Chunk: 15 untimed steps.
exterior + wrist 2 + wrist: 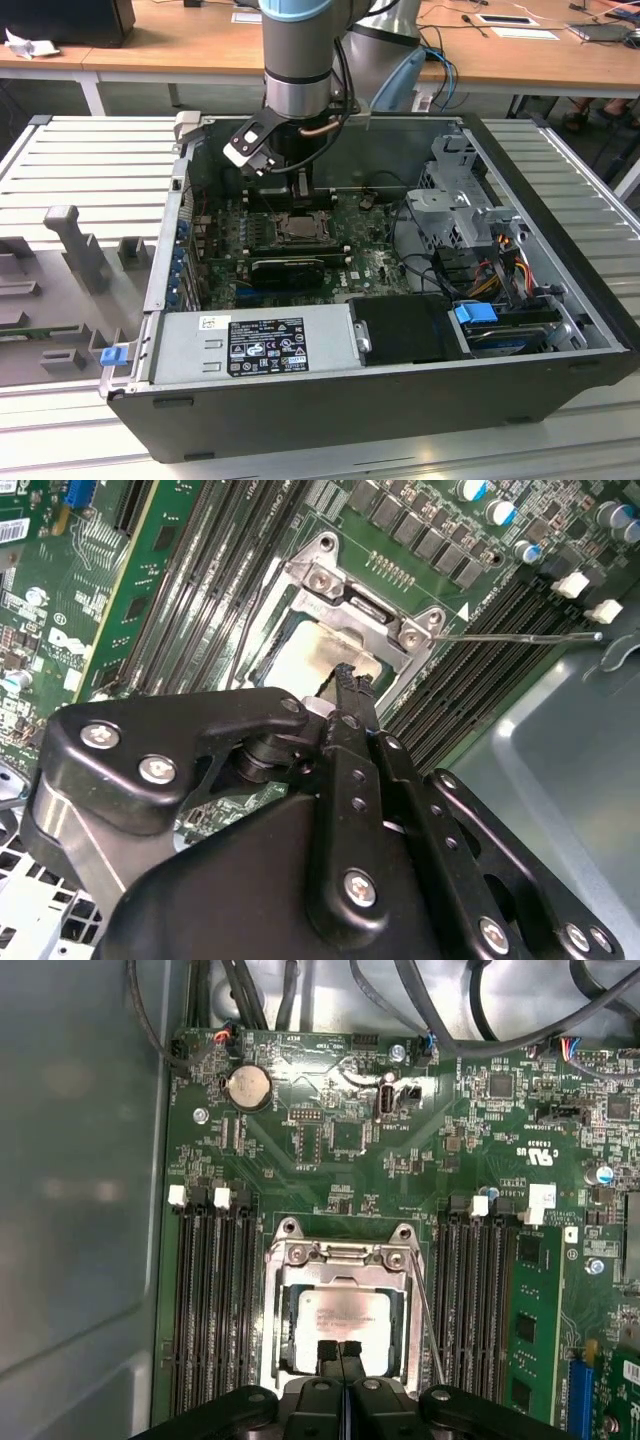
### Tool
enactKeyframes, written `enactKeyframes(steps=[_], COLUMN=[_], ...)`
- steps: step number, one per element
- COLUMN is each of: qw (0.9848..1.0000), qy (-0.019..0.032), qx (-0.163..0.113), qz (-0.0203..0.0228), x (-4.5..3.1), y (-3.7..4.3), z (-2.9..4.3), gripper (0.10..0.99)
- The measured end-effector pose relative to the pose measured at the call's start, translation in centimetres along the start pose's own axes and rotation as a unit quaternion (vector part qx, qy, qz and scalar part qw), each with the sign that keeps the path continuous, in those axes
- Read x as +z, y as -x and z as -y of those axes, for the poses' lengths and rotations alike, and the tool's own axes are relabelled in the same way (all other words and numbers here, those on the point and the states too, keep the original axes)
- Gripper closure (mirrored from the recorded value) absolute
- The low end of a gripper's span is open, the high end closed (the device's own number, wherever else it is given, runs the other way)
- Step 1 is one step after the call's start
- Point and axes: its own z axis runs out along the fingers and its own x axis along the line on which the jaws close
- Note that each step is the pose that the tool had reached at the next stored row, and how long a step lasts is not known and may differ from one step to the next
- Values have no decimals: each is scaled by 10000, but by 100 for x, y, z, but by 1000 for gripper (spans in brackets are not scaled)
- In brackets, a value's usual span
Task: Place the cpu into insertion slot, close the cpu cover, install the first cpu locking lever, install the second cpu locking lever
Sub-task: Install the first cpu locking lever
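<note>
The cpu [345, 1310] lies seated in the slot [292, 1335], framed by the cover [340, 1254], which looks lowered over it. The pincer [340, 1348] is clenched, its tips pressed together with nothing between them, poised at one edge of the cover. Whether it touches the metal I cannot tell. A thin lever [428, 1320] runs along the cover's flank. In the second wrist view it juts free over the memory slots [470, 680], so it seems unlatched. The risk, as I judge it, is that the narrow tips slip through the cover's window onto the cpu, scratching it or tilting it in the slot. A sideways push could also bend the lever or clip the memory slots.
</note>
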Motion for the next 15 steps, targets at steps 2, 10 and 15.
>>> enactKeyframes(steps=[2, 10, 15], qw=[10000, 10000, 10000], qy=[0, -1, 0], qx=[-1, 0, 0], qz=[0, 0, -1], x=[-2, -29, -53], y=[1, 1, 0], z=[2, 2, 0], gripper=[980, 980, 980])
